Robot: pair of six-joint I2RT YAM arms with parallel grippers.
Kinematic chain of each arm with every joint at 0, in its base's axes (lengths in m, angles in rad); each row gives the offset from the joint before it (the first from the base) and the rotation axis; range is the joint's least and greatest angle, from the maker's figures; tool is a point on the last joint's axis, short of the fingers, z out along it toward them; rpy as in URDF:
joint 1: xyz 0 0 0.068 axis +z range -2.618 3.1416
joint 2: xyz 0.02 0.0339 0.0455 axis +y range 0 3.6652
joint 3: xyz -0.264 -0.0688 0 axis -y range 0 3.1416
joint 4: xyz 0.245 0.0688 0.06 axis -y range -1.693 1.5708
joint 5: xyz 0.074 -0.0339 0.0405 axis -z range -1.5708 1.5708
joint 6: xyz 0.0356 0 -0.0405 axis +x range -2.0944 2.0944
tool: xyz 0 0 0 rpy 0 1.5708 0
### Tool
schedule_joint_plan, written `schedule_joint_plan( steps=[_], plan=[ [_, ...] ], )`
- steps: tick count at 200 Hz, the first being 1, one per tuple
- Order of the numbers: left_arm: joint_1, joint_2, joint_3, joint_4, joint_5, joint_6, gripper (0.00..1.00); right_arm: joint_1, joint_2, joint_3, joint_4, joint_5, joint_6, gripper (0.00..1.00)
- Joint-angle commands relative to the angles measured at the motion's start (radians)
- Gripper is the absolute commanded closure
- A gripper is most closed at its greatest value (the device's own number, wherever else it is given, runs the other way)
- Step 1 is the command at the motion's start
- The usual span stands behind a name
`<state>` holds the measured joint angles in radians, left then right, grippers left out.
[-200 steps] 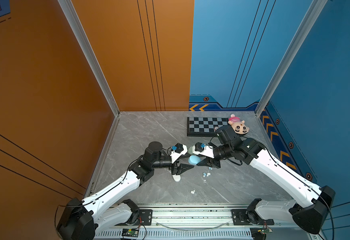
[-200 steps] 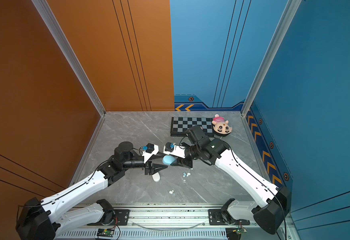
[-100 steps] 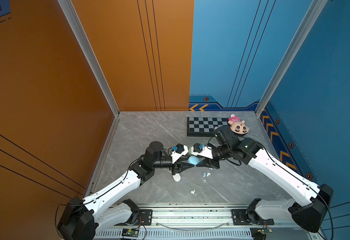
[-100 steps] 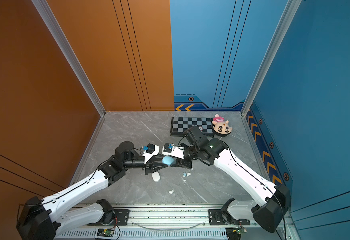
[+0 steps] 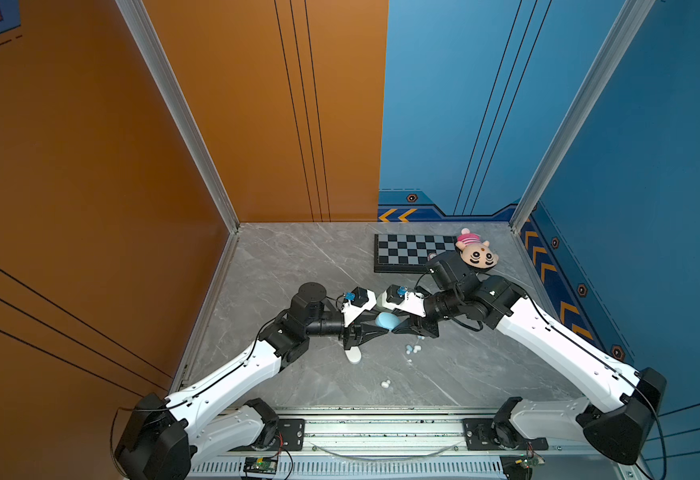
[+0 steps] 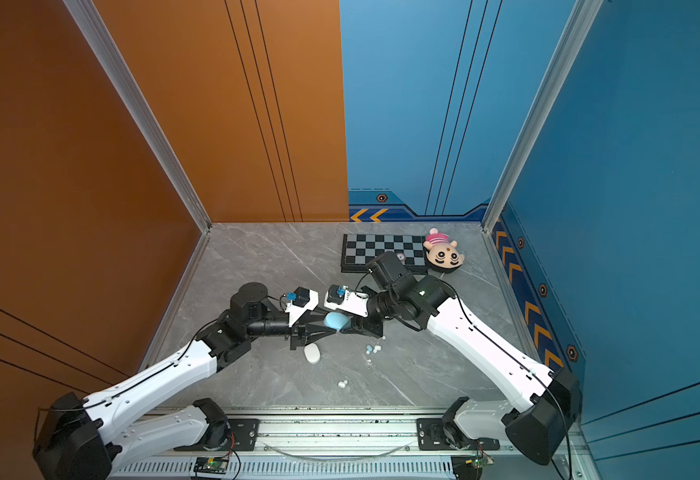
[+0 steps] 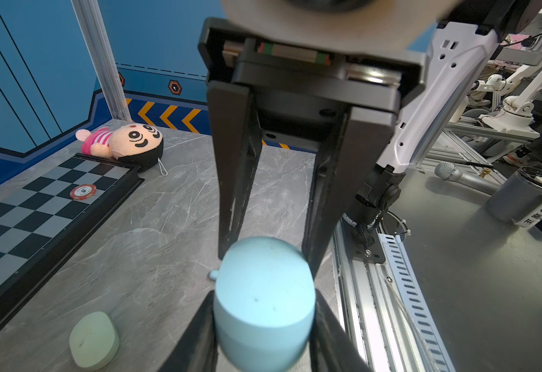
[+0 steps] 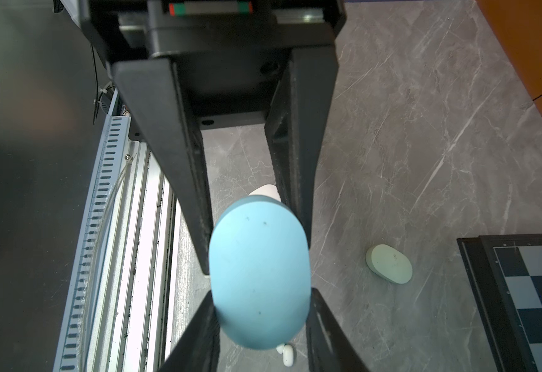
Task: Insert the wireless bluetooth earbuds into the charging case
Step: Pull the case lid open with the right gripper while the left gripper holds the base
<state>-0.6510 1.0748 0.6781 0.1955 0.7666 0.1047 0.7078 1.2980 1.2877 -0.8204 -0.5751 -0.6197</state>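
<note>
Left gripper (image 7: 264,294), right gripper (image 8: 263,296) both clamp closed blue case (image 5: 386,321), centre frame, raised. Risk: smooth shell slips during lid prying, falls onto earbuds (image 5: 412,348) lower-right.

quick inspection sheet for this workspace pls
surface: grey marble-look tabletop, no spills seen
job's things: light blue oval charging case held in the air, closed; white oval case and mint green oval case lying on the tabletop; tiny plastic earbuds loose in a cluster, plus a white pair
clutter: black-and-grey chessboard carrying a red poker chip; plush doll
hands: left hand and right hand both shut on the blue case
cables: black cables along both arms
surroundings: orange wall panels and blue wall panels
</note>
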Motion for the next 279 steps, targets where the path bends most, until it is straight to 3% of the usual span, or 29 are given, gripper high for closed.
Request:
schedule_joint_plan(
  steps=[1, 78, 279],
  plan=[
    [-0.01, 0.004, 0.029, 0.019, -0.007, -0.011, 1.0, 0.001, 0.004, 0.014, 0.061, -0.016, 0.045, 0.6],
    [-0.009, 0.001, 0.027, 0.017, -0.014, -0.012, 1.0, -0.036, 0.009, 0.003, 0.095, -0.032, 0.085, 0.47],
    [-0.005, -0.013, 0.031, -0.01, -0.016, -0.005, 1.0, -0.097, -0.013, -0.031, 0.199, -0.013, 0.175, 0.44]
  ],
)
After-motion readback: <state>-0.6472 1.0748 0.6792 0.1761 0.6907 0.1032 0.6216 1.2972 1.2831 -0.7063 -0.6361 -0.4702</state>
